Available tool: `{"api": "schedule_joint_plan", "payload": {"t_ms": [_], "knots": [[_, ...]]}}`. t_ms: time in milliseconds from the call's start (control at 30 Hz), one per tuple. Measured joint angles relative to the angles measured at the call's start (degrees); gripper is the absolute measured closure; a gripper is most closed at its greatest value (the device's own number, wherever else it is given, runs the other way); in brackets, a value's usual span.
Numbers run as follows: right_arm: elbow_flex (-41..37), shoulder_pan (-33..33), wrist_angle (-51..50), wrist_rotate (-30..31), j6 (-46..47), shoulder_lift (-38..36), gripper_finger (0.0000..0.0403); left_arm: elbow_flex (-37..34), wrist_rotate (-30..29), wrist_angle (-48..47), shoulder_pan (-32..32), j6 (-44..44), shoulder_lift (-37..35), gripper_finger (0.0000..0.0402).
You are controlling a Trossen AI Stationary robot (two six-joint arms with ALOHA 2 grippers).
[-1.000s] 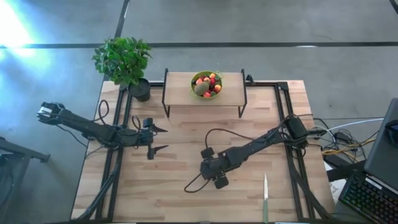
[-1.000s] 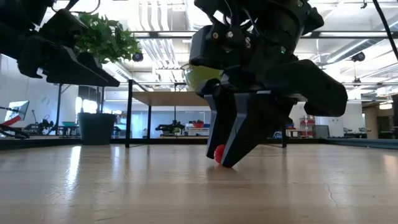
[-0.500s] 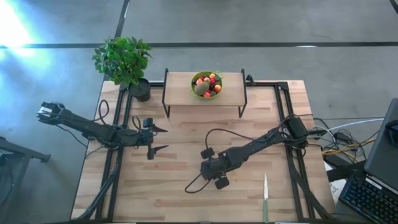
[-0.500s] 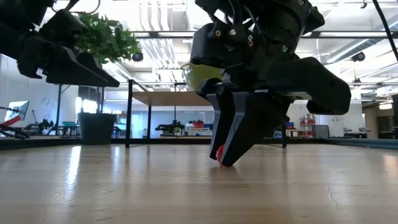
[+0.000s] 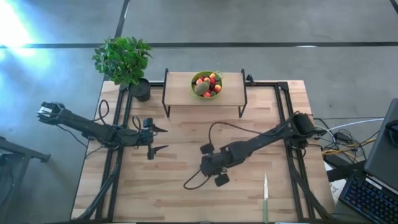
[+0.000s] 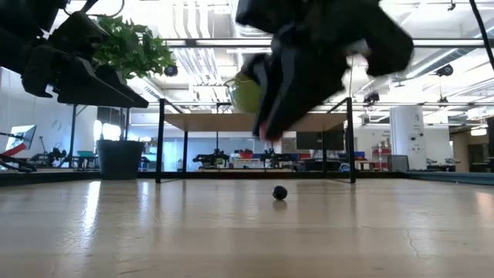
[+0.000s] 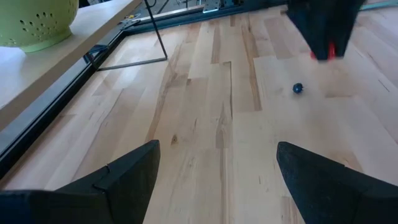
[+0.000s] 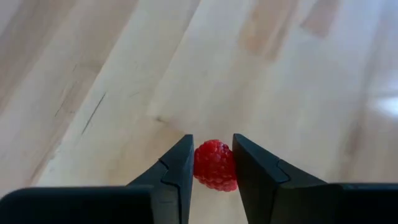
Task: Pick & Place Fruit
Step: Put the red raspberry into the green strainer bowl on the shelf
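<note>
A small bumpy red toy raspberry (image 8: 215, 165) sat pinched between the two dark fingers of the right gripper (image 8: 212, 163), touching both inner faces, with the pale wooden table (image 8: 298, 93) beneath it and apart from it. In the low view the right gripper (image 6: 266, 127) hung above the boards, only a sliver of red showing at its tip, and the arm itself was blurred. A tiny dark round berry (image 6: 279, 192) lay on the table below that gripper; from the left wrist it appeared as a small dark blue bead (image 7: 298, 88) just beside the raspberry-bearing fingers. From above, the raspberry could not be made out under the right gripper (image 5: 209, 167), which sat on the near side of the raised wooden shelf (image 5: 180, 93). On that shelf stood the lime-green perforated bowl (image 5: 198, 76), holding red, orange and yellow fruits (image 5: 213, 84) and a fuzzy brown kiwi (image 5: 201, 88). The left gripper (image 5: 158, 139) waited to the left of the shelf, fingers spread wide around nothing. A slim green-handled knife (image 5: 265, 198) lay near the front edge, its handle cut off.
</note>
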Motion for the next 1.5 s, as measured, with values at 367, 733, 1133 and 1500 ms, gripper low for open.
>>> {"api": "schedule_joint_plan", "payload": {"t_ms": [367, 733, 1133, 1500], "knots": [[-0.3, -8.5, -3.3, 4.2, -2.7, -18.2, 0.0312, 0.0, 0.0, -0.8, 0.0, 0.0, 0.0, 0.0073], [-0.3, -26.8, 1.9, 6.0, -2.8, -28.8, 0.0307, 0.0, 0.0, -0.9, 0.0, 0.0, 0.0, 0.0073], [-0.4, -42.6, 5.9, -0.1, 2.1, -23.5, 0.0307, 0.0, 0.0, -1.0, 0.0, 0.0, 0.0, 0.0073], [-0.4, -44.9, 6.3, -0.3, 3.3, -19.9, 0.0295, 0.0, 0.0, -1.0, 0.0, 0.0, 0.0, 0.0073]]}}
